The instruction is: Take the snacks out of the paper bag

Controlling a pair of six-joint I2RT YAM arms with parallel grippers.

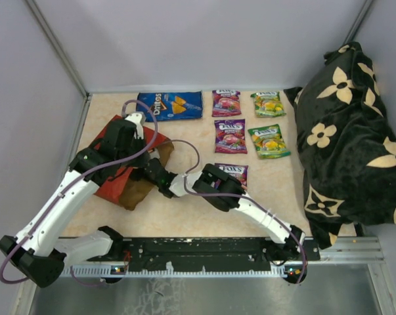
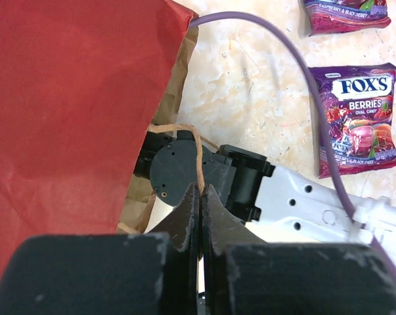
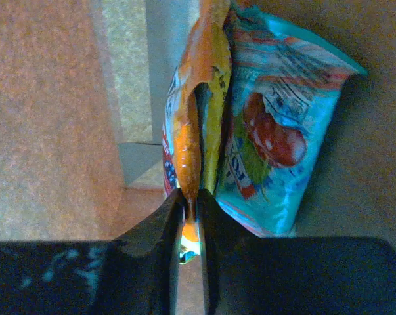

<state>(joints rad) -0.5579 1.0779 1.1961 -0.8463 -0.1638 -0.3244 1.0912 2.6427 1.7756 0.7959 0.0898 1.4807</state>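
The red paper bag (image 1: 115,172) lies on the table at the left, its brown mouth facing right. My left gripper (image 2: 202,190) is shut on its thin brown loop handle (image 2: 196,147) and holds the mouth up. My right gripper (image 3: 190,200) reaches inside the bag and is shut on the edge of an orange candy packet (image 3: 191,125). A teal packet (image 3: 276,125) lies right beside it in the bag. Outside lie the blue Doritos bag (image 1: 171,105), purple packets (image 1: 226,103) (image 1: 230,136) (image 1: 233,172) and green packets (image 1: 268,104) (image 1: 269,141).
A black flower-patterned cloth (image 1: 345,138) fills the right side of the table. Grey walls enclose the back and sides. My right arm (image 1: 250,207) crosses the middle of the table toward the bag mouth. A purple cable (image 2: 303,72) runs over the table.
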